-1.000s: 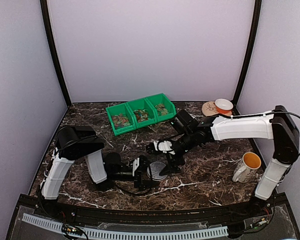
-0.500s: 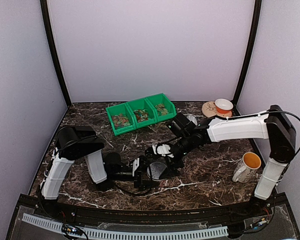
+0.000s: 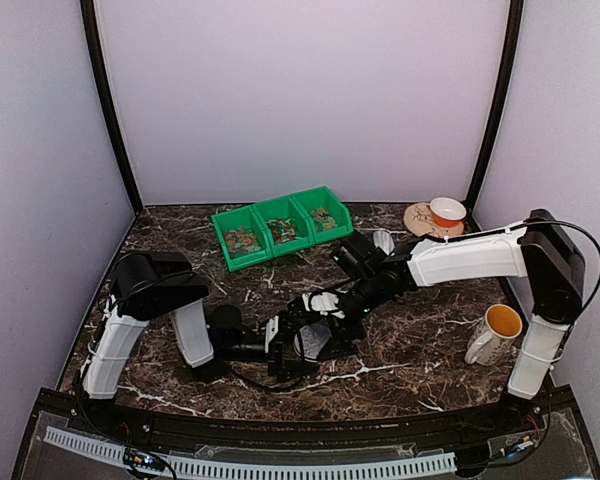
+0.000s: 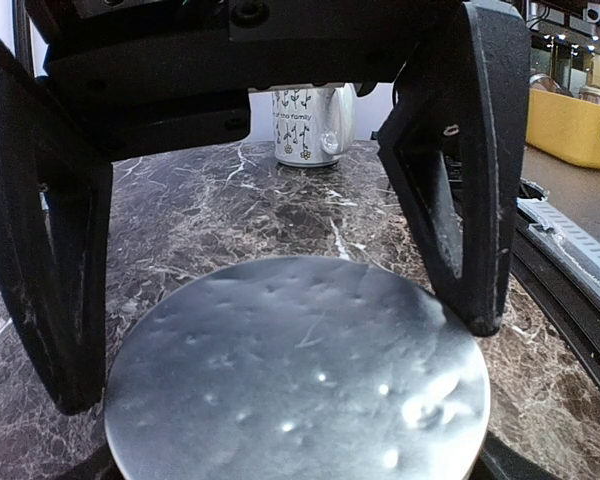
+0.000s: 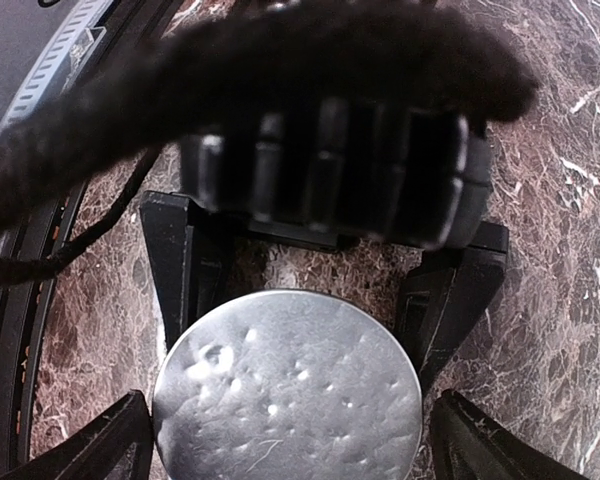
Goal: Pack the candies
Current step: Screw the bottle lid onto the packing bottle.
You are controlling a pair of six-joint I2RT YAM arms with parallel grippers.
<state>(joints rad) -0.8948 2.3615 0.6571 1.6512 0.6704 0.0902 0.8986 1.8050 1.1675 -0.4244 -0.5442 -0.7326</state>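
The candies [image 3: 242, 240] lie as small mixed-colour sweets in three green bins [image 3: 280, 207] at the back of the table. My left gripper [image 3: 305, 345] lies low on the marble, shut on a small round jar with a dented grey lid [image 4: 295, 380]; its black fingers [image 4: 460, 200] press the jar's sides. My right gripper [image 3: 325, 312] hovers just over that lid [image 5: 285, 400], open, one fingertip either side of the lid's rim. The jar's body and contents are hidden under the lid.
A white mug with a yellow inside [image 3: 495, 332] stands at the right, also seen past the jar [image 4: 305, 125]. An orange-and-white bowl on a round coaster [image 3: 445, 212] sits at the back right. A small pale object [image 3: 383, 240] lies beside the right forearm.
The right arm has moved down a little, lowering its open gripper over the jar lid. The left gripper and jar have stayed put.
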